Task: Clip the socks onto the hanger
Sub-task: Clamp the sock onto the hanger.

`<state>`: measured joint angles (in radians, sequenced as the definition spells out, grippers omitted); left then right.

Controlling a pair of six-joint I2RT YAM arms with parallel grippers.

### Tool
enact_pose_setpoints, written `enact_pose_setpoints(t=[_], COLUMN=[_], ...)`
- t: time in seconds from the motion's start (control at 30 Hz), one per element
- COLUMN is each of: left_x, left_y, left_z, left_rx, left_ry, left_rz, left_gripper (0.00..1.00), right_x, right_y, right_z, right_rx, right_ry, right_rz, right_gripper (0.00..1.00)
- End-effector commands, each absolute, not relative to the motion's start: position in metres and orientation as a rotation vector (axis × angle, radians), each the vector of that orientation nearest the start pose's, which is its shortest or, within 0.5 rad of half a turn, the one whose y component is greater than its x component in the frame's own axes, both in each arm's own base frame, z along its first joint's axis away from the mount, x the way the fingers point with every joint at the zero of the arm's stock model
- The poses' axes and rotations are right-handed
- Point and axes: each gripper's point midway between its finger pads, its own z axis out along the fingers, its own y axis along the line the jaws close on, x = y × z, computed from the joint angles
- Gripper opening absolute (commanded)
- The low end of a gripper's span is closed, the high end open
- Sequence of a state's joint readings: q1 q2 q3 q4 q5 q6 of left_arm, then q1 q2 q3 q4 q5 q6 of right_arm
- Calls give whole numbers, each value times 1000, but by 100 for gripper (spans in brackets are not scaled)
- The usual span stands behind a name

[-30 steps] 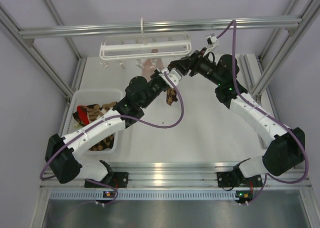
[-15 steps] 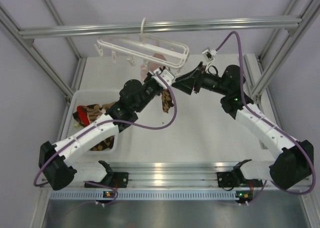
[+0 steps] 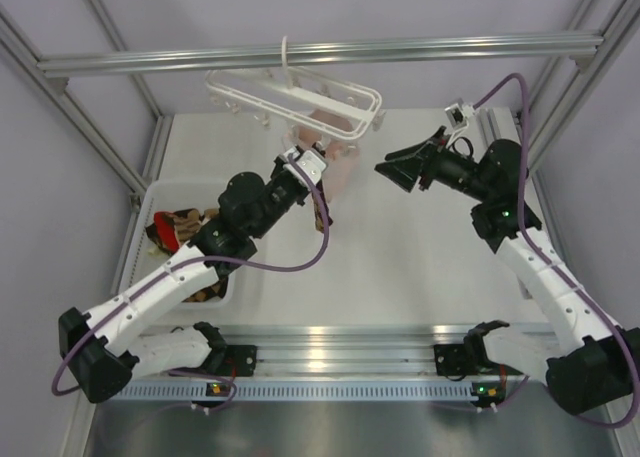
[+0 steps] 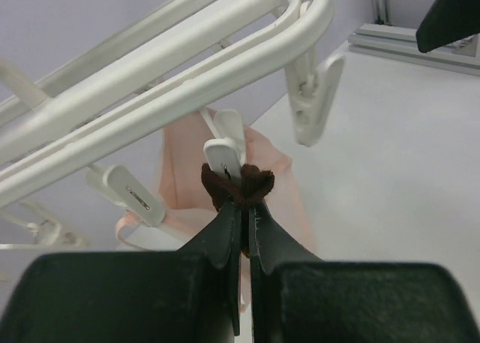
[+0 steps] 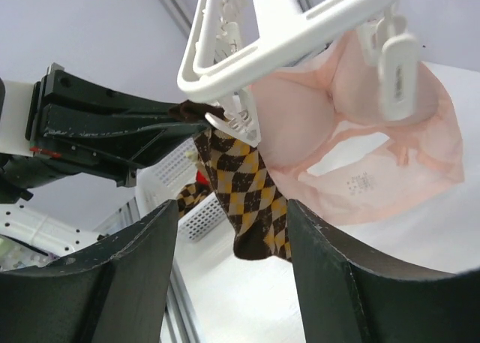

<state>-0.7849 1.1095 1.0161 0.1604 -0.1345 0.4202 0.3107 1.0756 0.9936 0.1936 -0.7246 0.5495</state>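
The white hanger [image 3: 290,95] hangs tilted from the top bar; its rails also show in the left wrist view [image 4: 187,65] and the right wrist view [image 5: 292,35]. My left gripper [image 3: 300,160] is shut on the dark brown cuff of an argyle sock [image 4: 238,187], right at the lower end of a white clip [image 4: 224,151]. The sock [image 5: 244,193] dangles below that clip. My right gripper [image 3: 392,169] is open and empty, off to the right of the hanger, its fingers [image 5: 142,283] framing the sock from a distance. More socks [image 3: 175,227] lie in the basket.
A pale pink garment [image 5: 360,148] hangs from other clips beside the sock. The white perforated basket [image 3: 232,277] stands at the left of the table. Aluminium frame bars [image 3: 320,52] run overhead and down both sides.
My right gripper has drawn back to the right, away from the hanger, and is open. My left arm has shifted left with the sock's cuff still in it. The hanger has swung and tilted.
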Motion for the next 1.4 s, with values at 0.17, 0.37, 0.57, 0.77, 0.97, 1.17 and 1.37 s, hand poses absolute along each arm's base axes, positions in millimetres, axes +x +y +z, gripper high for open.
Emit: enact_pose_setpoints(t=[0.17,0.37,0.57,0.77,0.97,1.17,1.37], left_x=[295,286,284,278,274,265,255], left_y=[-253,-255,-254,-259,-258,-256,-250], left_z=[357,359,364,365,367,372,381], left_rx=[803,836,843,863,873,884,879], left_ry=[1321,1316,1313,1309,1316,1315,1320], left_rz=[-268,-303,-313,-350,-366,-392,-418], left_gripper=[0,0,0,0,2,10,38], right_x=[297,294,291,292,291,297,298], right_y=[246,267,289,305,314,315,317], right_z=[408,416,417,414,407,407,407], right_rx=[-479,-521,-577,-628,-641,-610,-598], right_ry=[1419,1387,1369,1366,1396,1407,1420], right_rz=[1244,1310,1342,1332,1305,1303,1332], right_gripper=[59,61,61,59,59,53,30])
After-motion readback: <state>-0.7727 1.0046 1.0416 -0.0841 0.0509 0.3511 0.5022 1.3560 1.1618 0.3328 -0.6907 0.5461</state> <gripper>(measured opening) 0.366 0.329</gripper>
